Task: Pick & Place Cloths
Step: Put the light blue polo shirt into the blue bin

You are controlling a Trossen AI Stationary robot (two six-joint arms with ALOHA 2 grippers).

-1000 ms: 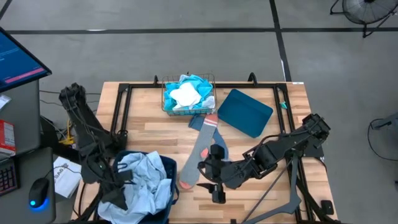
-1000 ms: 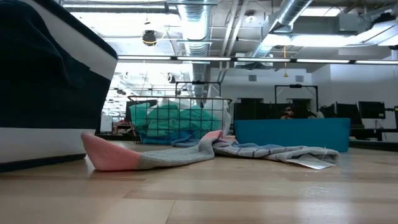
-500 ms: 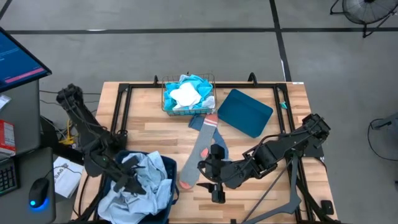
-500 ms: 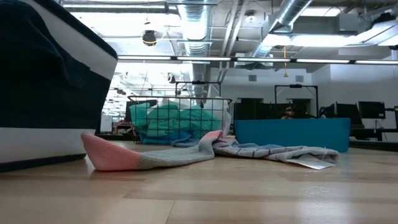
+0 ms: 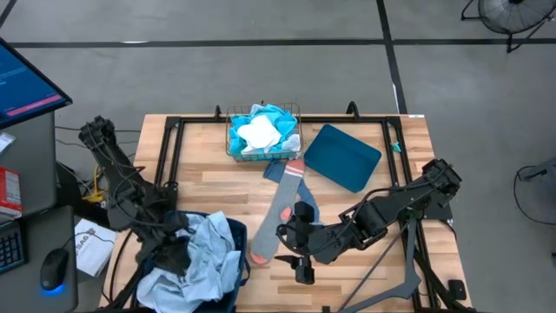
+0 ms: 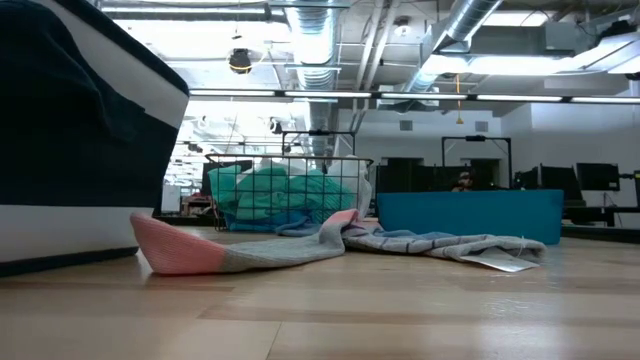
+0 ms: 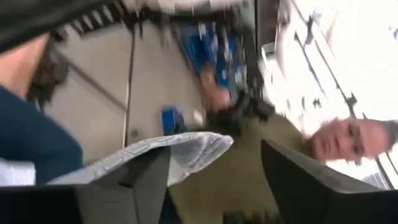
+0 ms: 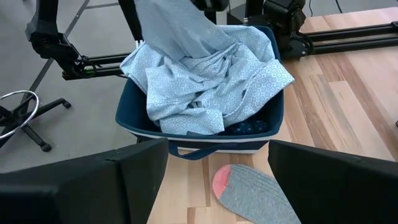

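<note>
On the near left of the table, the left gripper (image 5: 176,252) sits over the dark blue bin (image 8: 127,127), where a pale blue shirt (image 5: 201,256) is heaped and spills over the rim. In the left wrist view its 2 fingers (image 7: 152,174) stand well apart with a fold of pale fabric lying between them; whether that fold is pinched or already loose I cannot tell.

The right gripper (image 5: 301,254) is held high over the near middle of the table, its 2 fingers (image 8: 134,168) spread wide and holding nothing. Below and to the left of it lies a grey sock (image 5: 280,217) with an orange-red tip (image 5: 261,257).

The sock is the likely next pick. Its long axis runs near to far, the coloured toe at the near end by the bin, the other end reaching toward the wire basket (image 5: 295,109) at the far middle, which holds turquoise and white cloths (image 5: 262,132). The sock lies just left of the right gripper, between that gripper and the bin, so the right arm is the nearer one. An open teal bin (image 5: 343,156) lies on the far right, well apart from both grippers.
</note>
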